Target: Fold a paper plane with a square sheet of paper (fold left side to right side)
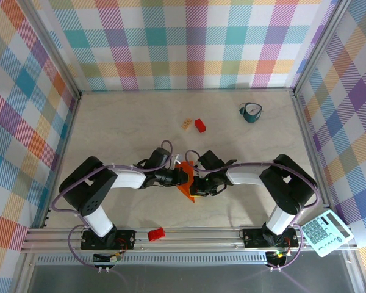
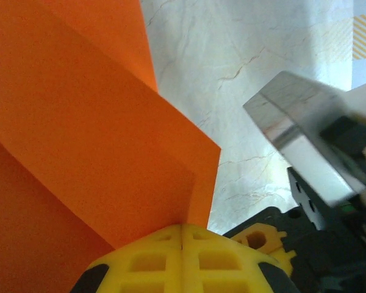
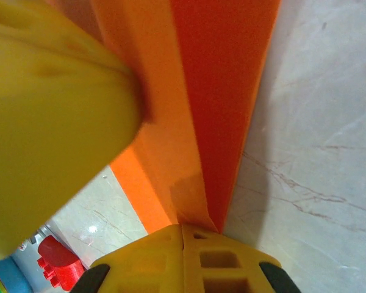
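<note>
The orange paper (image 2: 97, 152) is pinched by the left gripper (image 2: 182, 229) and the right gripper (image 3: 183, 227), both clamped on it, its far edges cut off and partly hidden by a yellow blur (image 3: 55, 122) beside the right gripper.

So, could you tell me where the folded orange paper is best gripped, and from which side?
Probably along a free edge, pinched across its thickness. The orange paper is thin, creased and raised off the table, so only its edges offer purchase. Come in sideways, one arm per side, as the left gripper and right gripper do now, both shut on it.
</note>
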Tool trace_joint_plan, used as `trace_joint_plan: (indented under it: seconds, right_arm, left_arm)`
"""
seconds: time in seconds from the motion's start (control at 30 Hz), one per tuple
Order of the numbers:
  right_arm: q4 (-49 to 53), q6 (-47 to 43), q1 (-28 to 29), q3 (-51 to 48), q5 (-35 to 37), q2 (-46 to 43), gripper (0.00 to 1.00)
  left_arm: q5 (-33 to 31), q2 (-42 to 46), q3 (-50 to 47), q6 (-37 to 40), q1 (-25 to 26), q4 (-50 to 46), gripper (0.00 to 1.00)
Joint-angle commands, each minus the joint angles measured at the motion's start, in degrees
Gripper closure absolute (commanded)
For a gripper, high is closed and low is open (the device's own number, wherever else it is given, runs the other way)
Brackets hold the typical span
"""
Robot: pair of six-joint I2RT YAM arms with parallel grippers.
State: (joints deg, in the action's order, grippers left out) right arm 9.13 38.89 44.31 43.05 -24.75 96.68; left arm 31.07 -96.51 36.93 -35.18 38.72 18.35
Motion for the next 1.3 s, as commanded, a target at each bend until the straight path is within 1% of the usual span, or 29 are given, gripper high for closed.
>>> trace_joint_plan:
  seconds: [0.0, 0.3, 0.47, 0.6, 0.8, 0.97, 1.27]
  right_arm:
    - [12.02, -1.39, 0.16, -3.58, 13.14, 5.36, 1.00]
    - [15.29, -1.76, 0.25, -2.75, 14.62, 5.18, 1.00]
    - [16.26, -1.88, 0.33, -2.62, 15.17, 5.08, 1.00]
    - [17.03, -2.31, 0.42, -2.57, 15.17, 5.09, 1.00]
    - [17.90, -2.66, 0.51, -2.49, 15.53, 5.06, 1.00]
    - [17.86, -2.54, 0.58, -2.54, 15.26, 4.92, 1.00]
    - [16.73, -2.06, 0.69, -3.32, 14.12, 4.82, 1.00]
  left_arm:
    - [1.24, -1.39, 1.61, 0.13, 0.83, 1.25, 1.00]
    - [-5.30, -3.57, 1.74, -0.11, 0.75, -2.84, 1.00]
    - [-6.61, -4.56, 1.31, -0.33, -0.32, -2.15, 1.00]
    - [-5.94, -4.98, 0.99, -0.29, -2.44, -0.86, 1.00]
    - [-5.55, -6.40, 3.85, 2.74, -6.15, -2.67, 1.00]
    - [-3.96, -8.42, 7.67, 5.99, -9.98, -4.66, 1.00]
    - [-2.85, -13.30, 15.30, 11.00, -14.49, -8.47, 1.00]
